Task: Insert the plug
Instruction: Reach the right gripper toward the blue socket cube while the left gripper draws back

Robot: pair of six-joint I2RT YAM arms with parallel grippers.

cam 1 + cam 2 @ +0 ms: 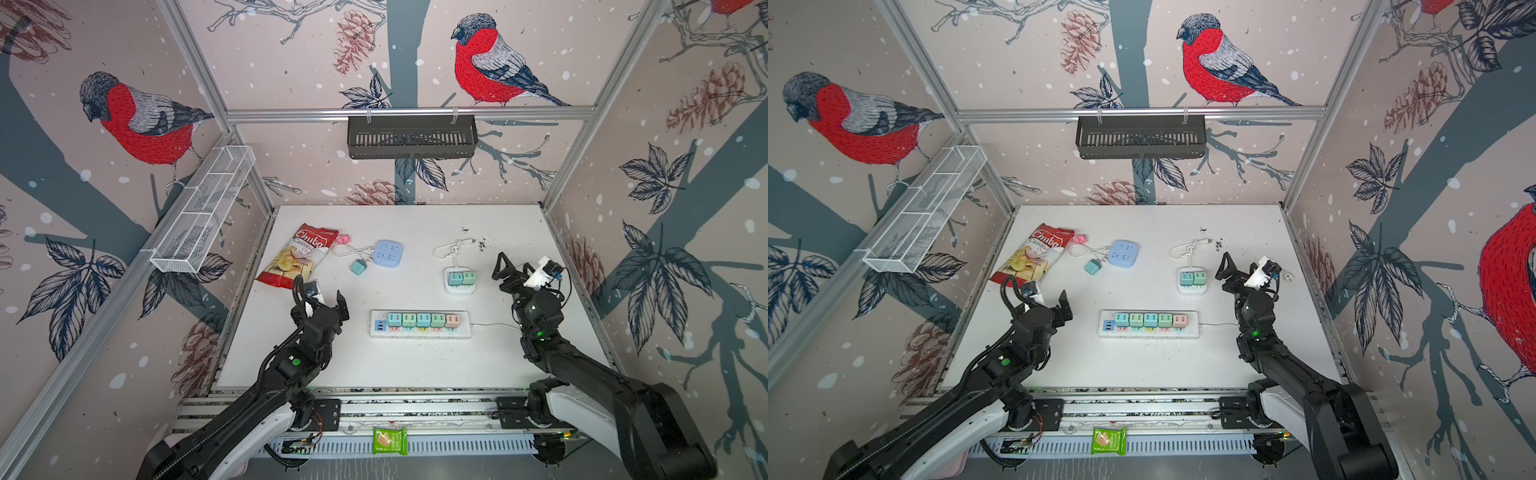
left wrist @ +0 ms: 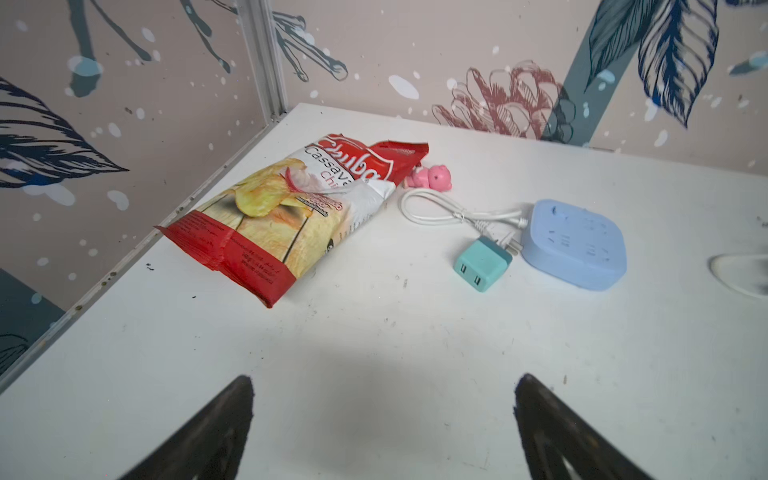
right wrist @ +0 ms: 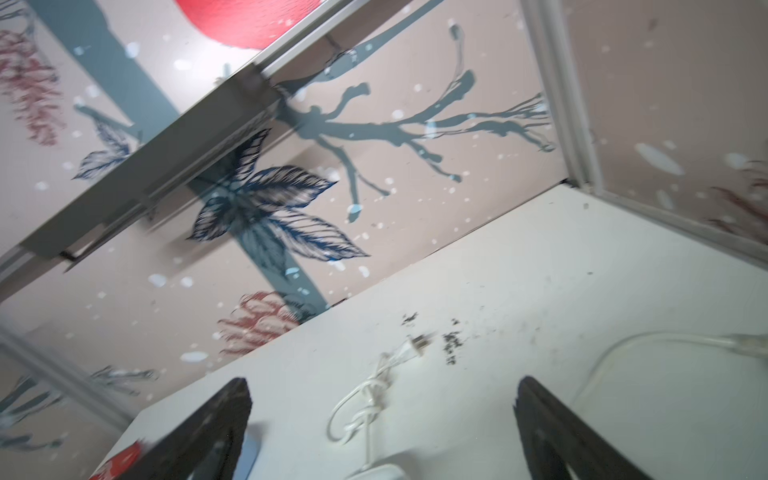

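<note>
Place: a robot test cell in a lab, not a home or shop.
Enclosure: an aluminium frame (image 1: 291, 114) holds printed panels (image 1: 540, 37) of bullfinches and pine cones on three sides.
Work surface: a plain white table (image 1: 415, 365), scuffed and speckled with dark marks.
Machines: a left arm (image 1: 291, 361) and a right arm (image 1: 582, 365), both black, are mounted on a slotted rail (image 1: 415, 409) at the front edge.
Fittings: a black basket (image 1: 411, 139) and a wire basket (image 1: 203, 212) hang from the frame.

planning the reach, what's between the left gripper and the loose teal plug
Only bare table, seen in the left wrist view, between the open left gripper and the teal plug; the chip bag lies aside.
</note>
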